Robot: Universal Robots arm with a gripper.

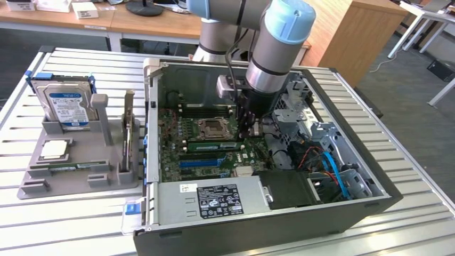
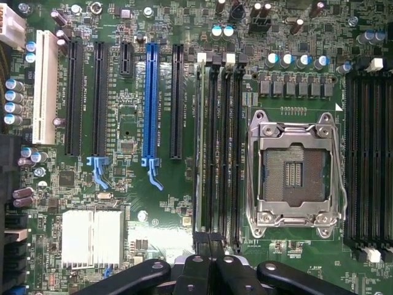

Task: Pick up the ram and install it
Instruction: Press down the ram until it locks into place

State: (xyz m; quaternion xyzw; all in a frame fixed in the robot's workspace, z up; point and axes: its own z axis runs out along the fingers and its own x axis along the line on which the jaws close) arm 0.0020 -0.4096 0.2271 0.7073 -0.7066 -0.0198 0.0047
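Open PC case (image 1: pixel 213 213) lies on its side on the slatted table (image 1: pixel 71 224), motherboard (image 1: pixel 174 133) facing up. Arm (image 1: pixel 274 48) reaches down into the case, wrist just above the board. Power supply (image 1: pixel 213 200) sits along the near wall; drive cage (image 1: pixel 291 106) and red/blue cables (image 1: pixel 331 165) crowd the exterior view's right, well clear of the gripper.

Grey parts tray (image 1: pixel 78 176) stands outside the case on the exterior view's left: blue-labelled hard drive (image 1: pixel 65 104) upright, expansion card (image 1: pixel 128 133) upright, CPU (image 1: pixel 55 149) flat, and a spare ram stick (image 1: pixel 64 168) lying in its slot.

Gripper (image 2: pixel 209 246) is closed, fingers pinched together over the end of the ram (image 2: pixel 201 147). That stick sits edge-on in the memory slot nearest the black PCIe slot (image 2: pixel 177 101), with empty DIMM slots (image 2: pixel 230 147) between it and the bare CPU socket (image 2: pixel 293 175). Can't tell whether the fingers grip the stick or just press on it.
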